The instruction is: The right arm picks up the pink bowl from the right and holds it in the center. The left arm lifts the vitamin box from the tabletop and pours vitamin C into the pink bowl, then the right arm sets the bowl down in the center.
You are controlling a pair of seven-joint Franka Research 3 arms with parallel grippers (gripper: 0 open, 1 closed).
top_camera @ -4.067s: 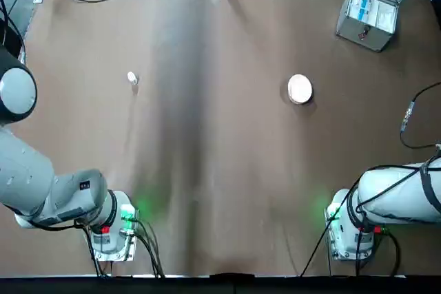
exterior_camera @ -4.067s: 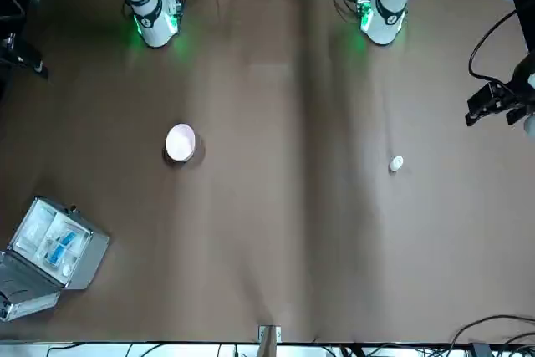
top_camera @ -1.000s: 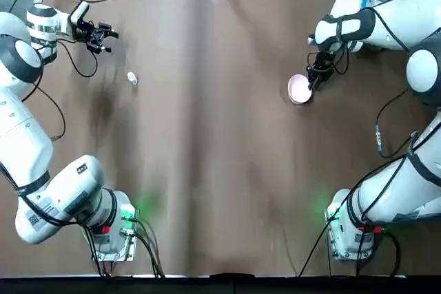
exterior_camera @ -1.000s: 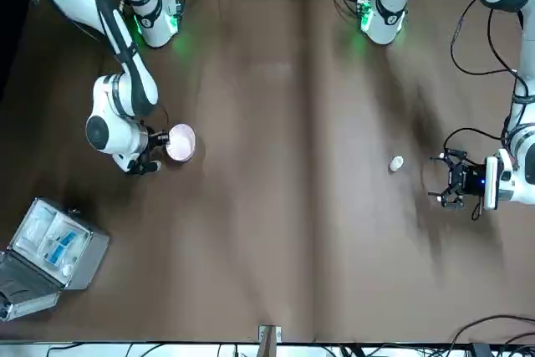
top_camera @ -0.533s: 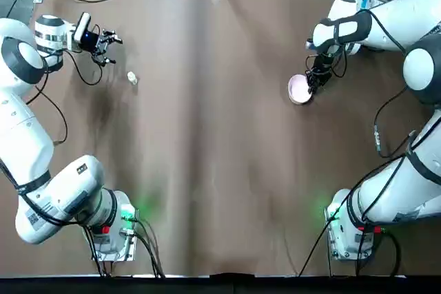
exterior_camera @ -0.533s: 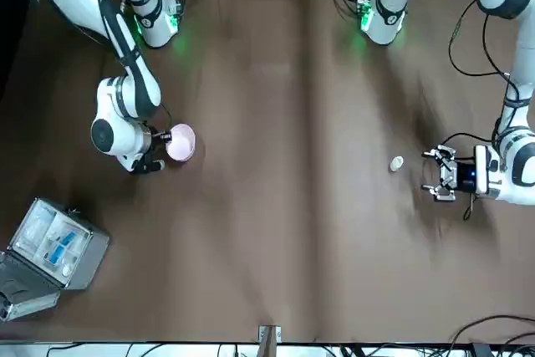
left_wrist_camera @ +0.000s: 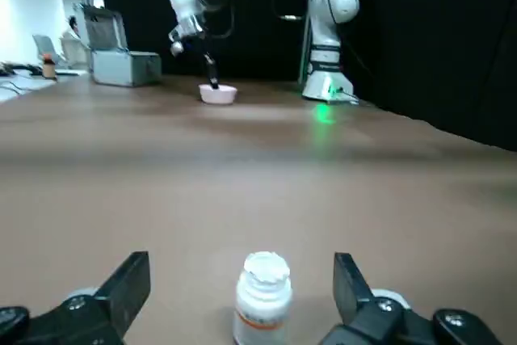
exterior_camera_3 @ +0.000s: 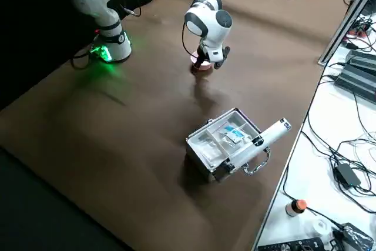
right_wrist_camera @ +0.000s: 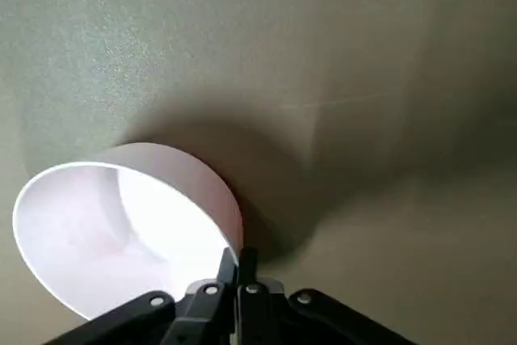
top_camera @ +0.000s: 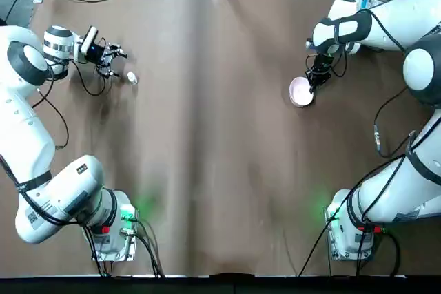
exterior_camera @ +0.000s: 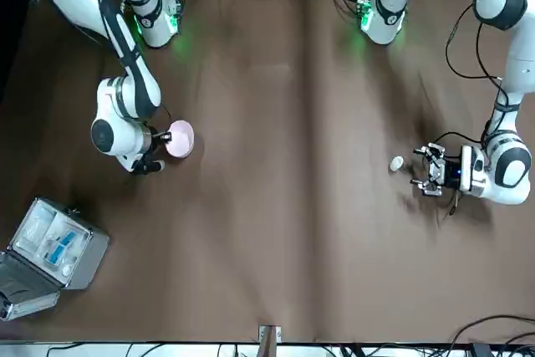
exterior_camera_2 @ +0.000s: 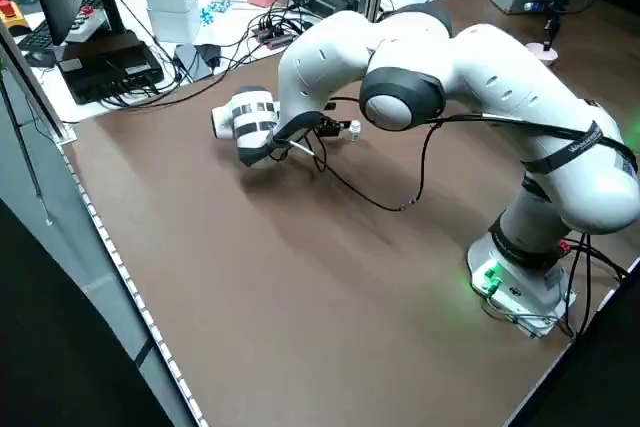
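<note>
At the top view's left, the left gripper [left_wrist_camera: 242,258] hangs low at the bottle [left_wrist_camera: 262,305], its two fingers spread, one to either side of the line to it. The bottle stands upright on the table [top_camera: 207,170], white with an orange band. Well apart, right of the middle, is the bowl [top_camera: 300,92], its wall pinched between the closed-up fingers of the right gripper [right_wrist_camera: 238,254]; whether it is off the table I cannot tell. Farther right and beyond sits the case [exterior_camera: 63,248], lid open.

The step in hand looks to be two at once: the right has its grip, the left is lining up. Next the left should advance, straddle the bottle and close squarely, as a glancing touch could tip it; the bowl needs carrying to the center.

Count: two grippers, one bottle, one bowl, one case.
</note>
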